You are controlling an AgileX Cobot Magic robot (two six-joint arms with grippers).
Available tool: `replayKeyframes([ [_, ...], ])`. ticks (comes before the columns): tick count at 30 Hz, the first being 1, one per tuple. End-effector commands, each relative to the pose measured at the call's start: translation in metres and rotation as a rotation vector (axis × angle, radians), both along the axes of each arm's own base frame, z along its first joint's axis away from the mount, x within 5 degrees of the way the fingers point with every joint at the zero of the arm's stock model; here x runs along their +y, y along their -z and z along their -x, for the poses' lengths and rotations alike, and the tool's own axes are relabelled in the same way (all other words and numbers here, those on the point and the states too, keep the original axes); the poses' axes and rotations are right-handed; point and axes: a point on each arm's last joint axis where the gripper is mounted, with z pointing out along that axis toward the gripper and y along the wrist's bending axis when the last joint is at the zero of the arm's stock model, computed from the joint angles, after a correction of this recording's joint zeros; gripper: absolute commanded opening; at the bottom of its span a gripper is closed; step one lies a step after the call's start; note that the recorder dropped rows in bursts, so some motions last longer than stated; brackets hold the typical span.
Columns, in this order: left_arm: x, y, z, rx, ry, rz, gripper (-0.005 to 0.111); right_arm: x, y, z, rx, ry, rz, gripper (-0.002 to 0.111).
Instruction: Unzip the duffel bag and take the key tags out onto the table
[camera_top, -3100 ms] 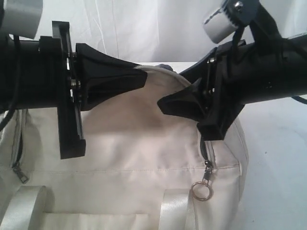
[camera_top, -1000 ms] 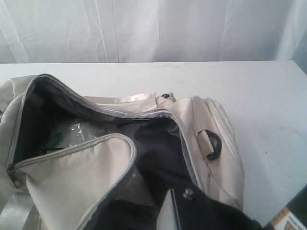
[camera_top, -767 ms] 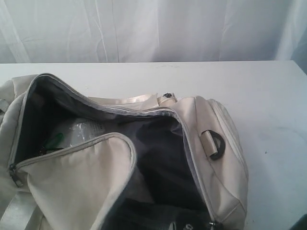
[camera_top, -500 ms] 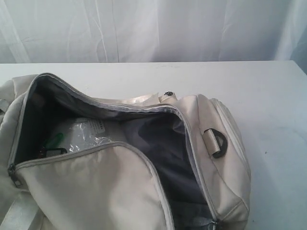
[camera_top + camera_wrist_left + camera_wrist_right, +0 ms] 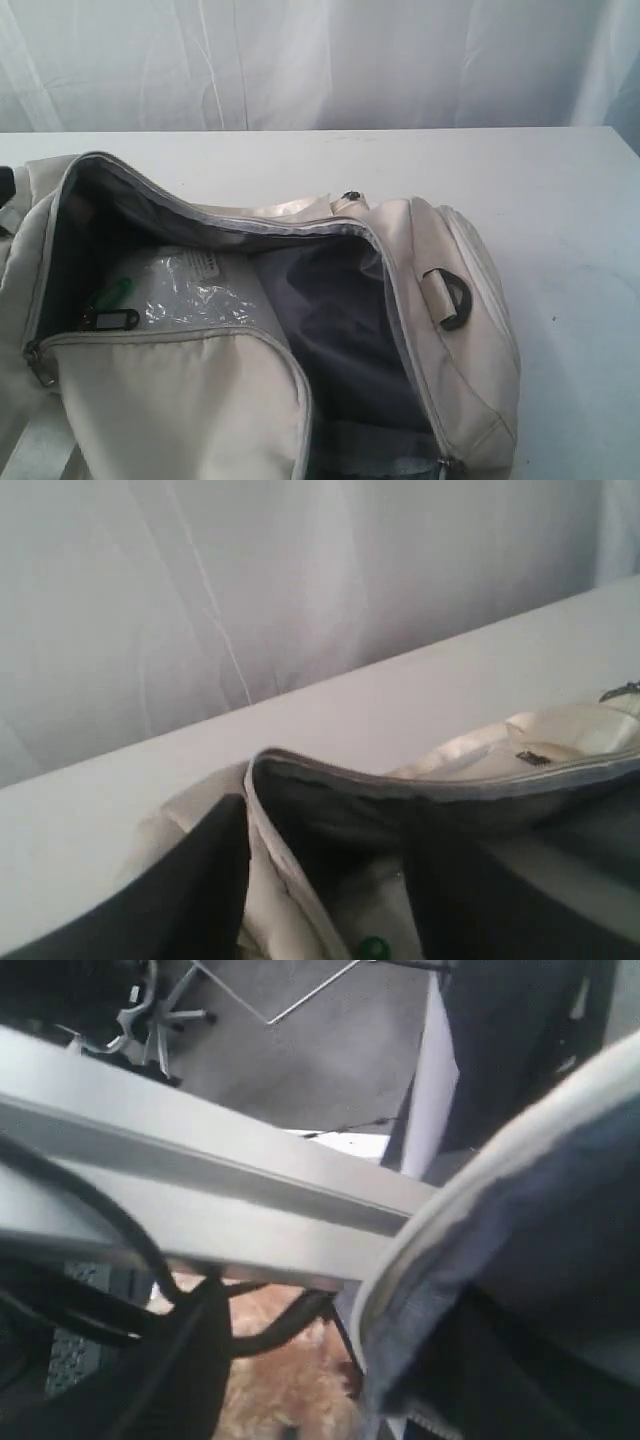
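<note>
The cream duffel bag (image 5: 170, 400) lies unzipped on the white table (image 5: 560, 200), its grey lining showing. Inside near its left end lie the key tags (image 5: 112, 296); a green one and a dark one show, beside a clear plastic-wrapped packet (image 5: 200, 290). My left gripper (image 5: 330, 830) is open and is short of the bag's left end, neither finger at the rim yet. A green tag (image 5: 372, 947) peeks below it. In the exterior view only a dark bit shows at the left edge. My right gripper (image 5: 345, 1330) is open and empty, off the table's side.
A white curtain (image 5: 320, 60) hangs behind the table. A black D-ring (image 5: 455, 300) sits on the bag's right end. Bare tabletop lies behind and to the right of the bag. The right wrist view shows a metal frame bar (image 5: 200, 1190) and the floor.
The right arm has left the exterior view at the bottom edge. The front flap has sagged and flattened, showing more of the tags and packet.
</note>
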Motion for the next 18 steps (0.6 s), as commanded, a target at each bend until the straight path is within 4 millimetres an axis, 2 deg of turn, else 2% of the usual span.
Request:
replayKeyframes([
  [1,0.000,0.016,0.002,0.073,-0.006,0.071,0.052,0.000,-0.030,0.010,0.175,-0.047,-0.118,0.056],
  [6,-0.012,0.024,0.007,0.097,0.132,0.102,0.052,-0.003,-0.025,0.011,0.143,-0.082,-0.074,0.056],
  [9,-0.019,0.027,0.005,0.118,0.184,0.096,0.052,-0.006,-0.017,0.009,0.068,-0.094,-0.008,0.057],
  [14,-0.028,0.039,-0.006,0.161,0.213,-0.019,0.052,-0.021,0.009,-0.002,-0.171,-0.123,0.242,0.061],
  [18,-0.036,0.047,-0.017,0.198,0.229,-0.100,0.052,-0.018,0.010,-0.006,-0.203,-0.081,0.226,0.061],
])
